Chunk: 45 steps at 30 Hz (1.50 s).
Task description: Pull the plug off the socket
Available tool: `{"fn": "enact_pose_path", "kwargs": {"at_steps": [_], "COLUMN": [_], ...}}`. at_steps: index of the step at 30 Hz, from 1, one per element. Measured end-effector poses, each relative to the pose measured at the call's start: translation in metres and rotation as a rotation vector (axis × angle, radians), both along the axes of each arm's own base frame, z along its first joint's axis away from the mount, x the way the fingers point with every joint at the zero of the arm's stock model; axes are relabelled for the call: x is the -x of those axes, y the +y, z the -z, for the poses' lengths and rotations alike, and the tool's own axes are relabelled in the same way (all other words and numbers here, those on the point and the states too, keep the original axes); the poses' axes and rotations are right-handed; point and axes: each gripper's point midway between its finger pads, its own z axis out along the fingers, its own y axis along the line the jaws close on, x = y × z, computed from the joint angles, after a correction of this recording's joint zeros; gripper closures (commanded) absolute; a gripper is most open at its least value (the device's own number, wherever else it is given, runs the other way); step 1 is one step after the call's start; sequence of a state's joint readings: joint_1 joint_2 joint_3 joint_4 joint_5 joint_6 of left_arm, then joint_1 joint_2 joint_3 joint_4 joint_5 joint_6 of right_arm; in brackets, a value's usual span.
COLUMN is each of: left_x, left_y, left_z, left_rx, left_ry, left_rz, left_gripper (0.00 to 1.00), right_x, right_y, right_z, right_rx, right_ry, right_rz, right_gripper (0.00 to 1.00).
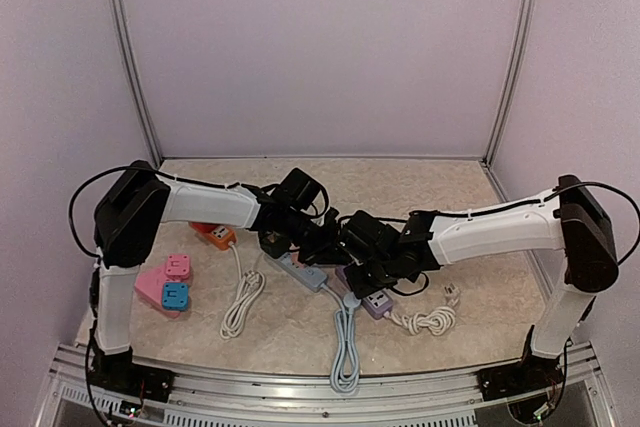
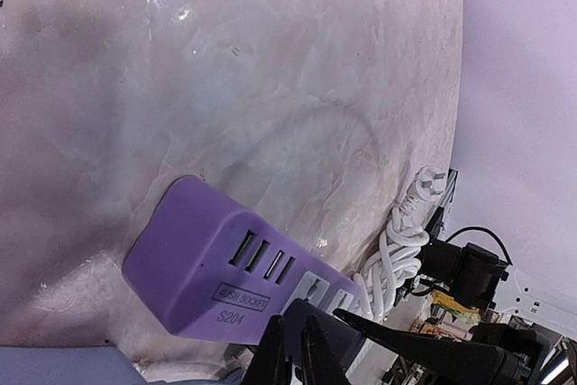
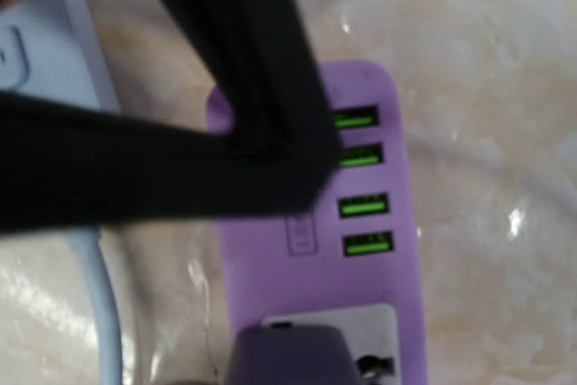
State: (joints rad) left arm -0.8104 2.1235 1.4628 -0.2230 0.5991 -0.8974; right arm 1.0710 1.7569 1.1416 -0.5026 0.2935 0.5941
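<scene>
Purple socket (image 1: 374, 300) is lying diagonally on the counter (image 1: 300, 337), plug (image 3: 287, 358) end pointing near-right. The left claw (image 2: 295, 340) is nearly closed, empty; the right claw (image 3: 287, 167) is resting narrow atop the socket.

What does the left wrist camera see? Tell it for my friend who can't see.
A purple power strip with four slim slots lies on a shiny marbled table. A coiled white cable sits to its right, and the left gripper shows two dark fingers close together at the bottom edge.

Left gripper (image 2: 290, 342) pinched nearly closed, right gripper (image 3: 275, 155) alongside.
</scene>
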Motion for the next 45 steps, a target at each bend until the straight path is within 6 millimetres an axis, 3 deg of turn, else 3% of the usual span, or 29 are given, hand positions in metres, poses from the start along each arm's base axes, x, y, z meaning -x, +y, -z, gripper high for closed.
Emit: {"fn": "enact_pose_path", "kwargs": {"at_steps": [5, 10, 18, 38, 45], "left_x": [-0.008, -0.005, -0.004, -0.005, -0.005], "left_y": [-0.009, -0.019, -0.041, -0.023, -0.021], "left_z": [0.001, 0.014, 0.021, 0.022, 0.024], "left_rx": [-0.005, -0.035, -0.060, -0.147, -0.181], "left_ry": [-0.013, -0.011, -0.035, -0.091, -0.101], "left_rz": [0.000, 0.016, 0.050, 0.010, 0.004], "left_gripper": [0.98, 0.99, 1.00, 1.00, 1.00], "right_x": [-0.008, -0.018, -0.018, -0.019, -0.021], "right_y": [-0.003, -0.007, -0.011, -0.012, -0.012], "right_z": [-0.001, -0.001, -0.001, -0.002, -0.012], "right_rx": [0.000, -0.027, -0.079, -0.087, -0.067], "right_ry": [-0.012, -0.014, -0.007, -0.003, -0.005], "right_rz": [0.028, 0.059, 0.087, 0.097, 0.098], "right_gripper": [0.95, 0.94, 0.95, 0.96, 0.95]}}
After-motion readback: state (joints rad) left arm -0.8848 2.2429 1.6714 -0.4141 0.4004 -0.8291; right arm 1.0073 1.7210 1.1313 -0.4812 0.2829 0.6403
